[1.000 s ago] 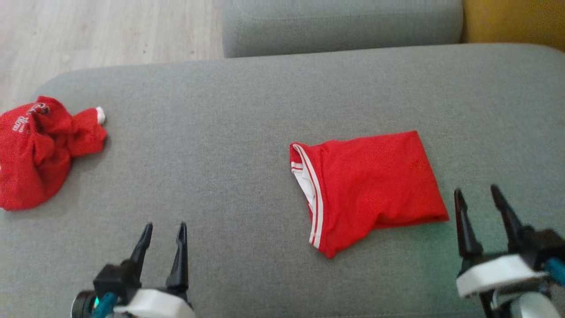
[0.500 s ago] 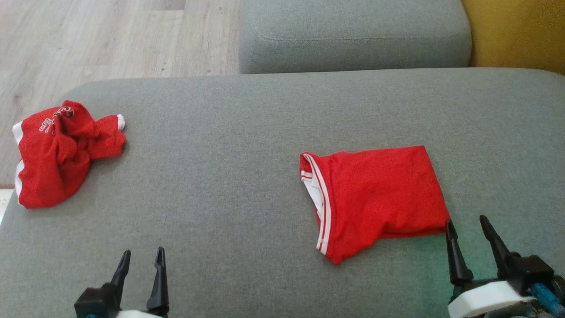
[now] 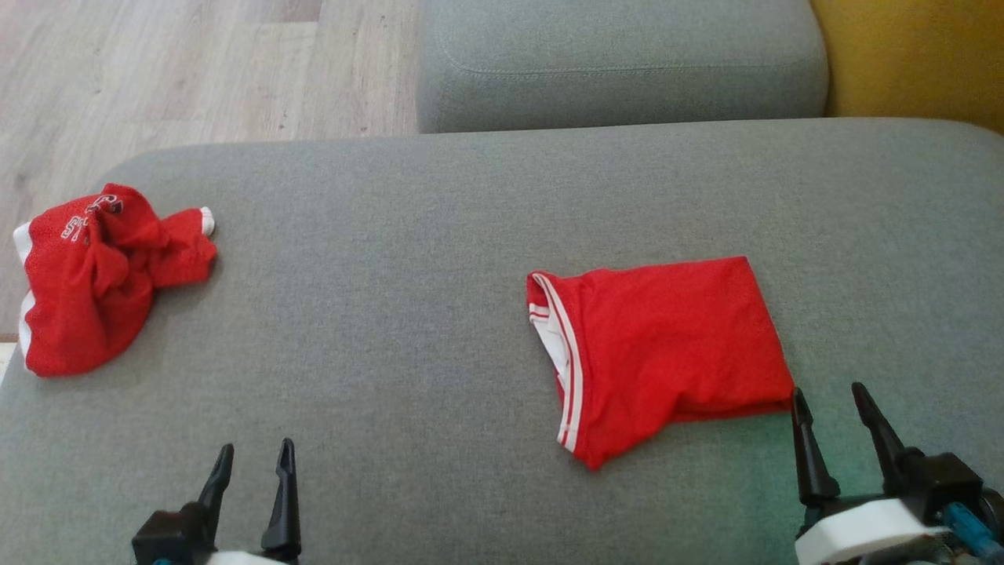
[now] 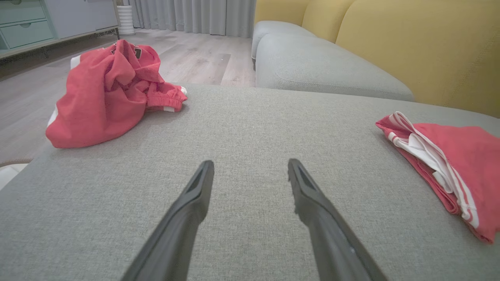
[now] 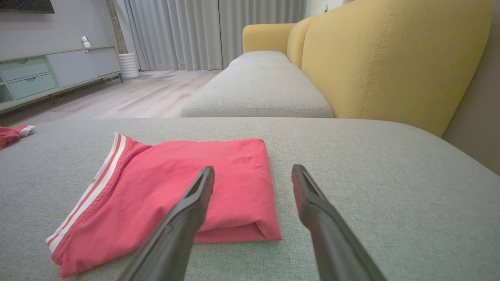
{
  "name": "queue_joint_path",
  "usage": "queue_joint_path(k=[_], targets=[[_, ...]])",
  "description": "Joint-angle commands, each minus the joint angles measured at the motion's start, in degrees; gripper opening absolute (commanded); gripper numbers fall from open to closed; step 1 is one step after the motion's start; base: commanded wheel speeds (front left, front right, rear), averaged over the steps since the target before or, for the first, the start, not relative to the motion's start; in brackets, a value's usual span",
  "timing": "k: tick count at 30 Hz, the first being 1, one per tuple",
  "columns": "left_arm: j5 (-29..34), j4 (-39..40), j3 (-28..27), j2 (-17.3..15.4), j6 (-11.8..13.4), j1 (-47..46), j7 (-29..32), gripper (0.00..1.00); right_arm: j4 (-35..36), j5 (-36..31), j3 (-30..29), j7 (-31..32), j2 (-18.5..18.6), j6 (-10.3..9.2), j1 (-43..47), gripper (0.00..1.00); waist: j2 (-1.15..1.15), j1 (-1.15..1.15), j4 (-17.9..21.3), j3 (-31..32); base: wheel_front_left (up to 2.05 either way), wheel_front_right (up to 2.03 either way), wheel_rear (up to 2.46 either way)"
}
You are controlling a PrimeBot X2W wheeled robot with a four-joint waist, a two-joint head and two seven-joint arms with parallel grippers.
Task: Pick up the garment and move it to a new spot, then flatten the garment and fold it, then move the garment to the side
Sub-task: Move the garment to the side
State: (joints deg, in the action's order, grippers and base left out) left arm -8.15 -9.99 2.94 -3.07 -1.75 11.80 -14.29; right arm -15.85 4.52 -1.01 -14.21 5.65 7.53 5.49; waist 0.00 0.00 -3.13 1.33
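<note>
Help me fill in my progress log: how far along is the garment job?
Done: the folded garment lies at the right of the grey cushion. In hand: nothing; the left end effector and right end effector stand open and empty. Left: the crumpled garment at the cushion's left edge looks unflattened.

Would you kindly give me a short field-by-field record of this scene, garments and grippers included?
surface: grey sofa cushion
folded garment: red, white-striped band, lying right of centre
crumpled garment: red, heaped at the cushion's left edge
left gripper: open, empty, over bare cushion
right gripper: open, empty, close to the folded garment's near right corner
</note>
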Motion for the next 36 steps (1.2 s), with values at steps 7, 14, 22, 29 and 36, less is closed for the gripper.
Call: queue_joint_path(k=[7,14,22,29,36], targets=[[0.7,1.7,-2.1,0.2,-0.5,-1.5,-0.7,1.00,1.5,-0.2,0.5,-0.8,0.0,-0.04,-2.1,1.00,0.00,0.00,0.2,-0.1,0.00,0.00,0.00],[0.8,1.8,-1.7,0.2,-0.8,-2.2,-0.7,1.00,2.5,6.5,0.8,6.2,3.1,-0.04,-9.0,1.00,0.00,0.00,0.4,-1.6,0.00,0.00,0.00],[0.6,1.5,0.2,0.2,-0.9,-5.0,-0.7,1.00,-2.1,13.2,4.9,25.6,8.4,-0.04,-20.1,1.00,0.00,0.00,-0.7,-6.1,0.00,0.00,0.00],[0.9,1.0,1.0,0.2,-1.4,-7.2,-0.7,1.00,-11.6,10.7,4.2,34.2,9.6,-0.04,-25.9,1.00,0.00,0.00,-3.0,-8.3,0.00,0.00,0.00],[0.7,1.1,1.7,0.2,-1.3,-8.6,-0.7,1.00,-19.6,12.6,4.0,38.3,7.3,-0.04,-29.3,1.00,0.00,0.00,-4.6,-9.8,0.00,0.00,0.00]])
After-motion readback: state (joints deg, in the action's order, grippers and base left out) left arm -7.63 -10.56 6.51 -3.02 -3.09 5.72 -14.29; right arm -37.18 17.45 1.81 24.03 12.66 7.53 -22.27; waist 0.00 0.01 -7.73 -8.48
